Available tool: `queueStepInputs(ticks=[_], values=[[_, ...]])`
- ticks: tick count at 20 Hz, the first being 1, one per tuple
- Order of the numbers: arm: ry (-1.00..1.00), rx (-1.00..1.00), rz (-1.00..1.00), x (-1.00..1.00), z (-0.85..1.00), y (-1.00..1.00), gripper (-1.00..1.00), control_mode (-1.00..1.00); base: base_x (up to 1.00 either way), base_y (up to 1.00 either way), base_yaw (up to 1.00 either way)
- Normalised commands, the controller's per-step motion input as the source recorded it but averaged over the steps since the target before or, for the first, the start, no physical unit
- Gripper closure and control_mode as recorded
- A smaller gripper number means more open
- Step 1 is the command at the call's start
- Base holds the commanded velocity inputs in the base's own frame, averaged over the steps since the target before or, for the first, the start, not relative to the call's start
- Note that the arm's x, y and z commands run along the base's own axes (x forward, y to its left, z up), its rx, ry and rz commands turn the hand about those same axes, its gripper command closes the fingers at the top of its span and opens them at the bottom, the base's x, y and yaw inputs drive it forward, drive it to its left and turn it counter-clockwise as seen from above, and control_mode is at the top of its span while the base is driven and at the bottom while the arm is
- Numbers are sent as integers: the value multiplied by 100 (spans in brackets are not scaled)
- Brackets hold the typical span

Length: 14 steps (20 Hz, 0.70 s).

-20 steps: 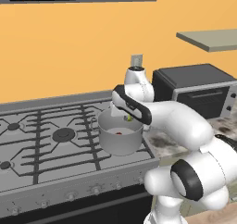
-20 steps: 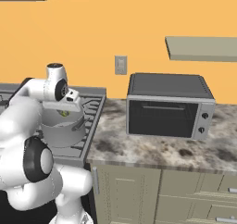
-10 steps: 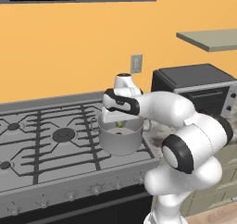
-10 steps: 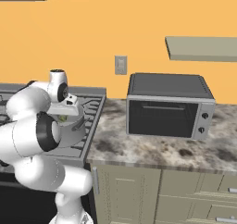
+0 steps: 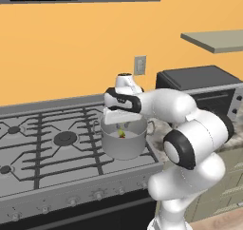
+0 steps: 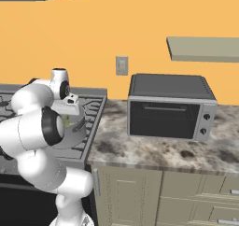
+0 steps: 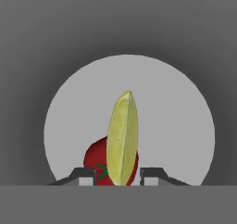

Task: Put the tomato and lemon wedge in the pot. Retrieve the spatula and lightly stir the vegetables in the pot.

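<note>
The grey metal pot (image 5: pixel 124 147) stands on the stove's front right burner. My gripper (image 5: pixel 120 124) reaches down into its mouth from above. Looking straight down in the hand view, the pale yellow lemon wedge (image 7: pixel 122 140) stands on edge between my two fingertips, with a thin gap on each side. The red tomato (image 7: pixel 94 157) lies on the pot (image 7: pixel 55 47) floor under the wedge. My gripper (image 7: pixel 118 176) is slightly open and touches neither. A speck of yellow and red shows inside the pot in the left base view. The spatula is out of view.
Black grates of the gas stove (image 5: pixel 52 143) spread left of the pot. A dark toaster oven (image 6: pixel 170 107) sits on the speckled counter (image 6: pixel 154 150) to the right, under a wall shelf (image 6: pixel 203 49). A wall outlet (image 5: pixel 139 65) is behind the pot.
The arm has lowered the hand with the lemon wedge a little over the pot. The jaws have since parted a little from the wedge.
</note>
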Motion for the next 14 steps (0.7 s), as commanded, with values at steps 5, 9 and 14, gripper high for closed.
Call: queueStepInputs(ticks=[5,9,14], values=[[-1,1,0,-26,13,-1,-100,-100,0,0,0],[-28,5,0,-100,66,0,-100,-100,0,0,0],[-12,1,0,-100,23,0,-100,-100,0,0,0]])
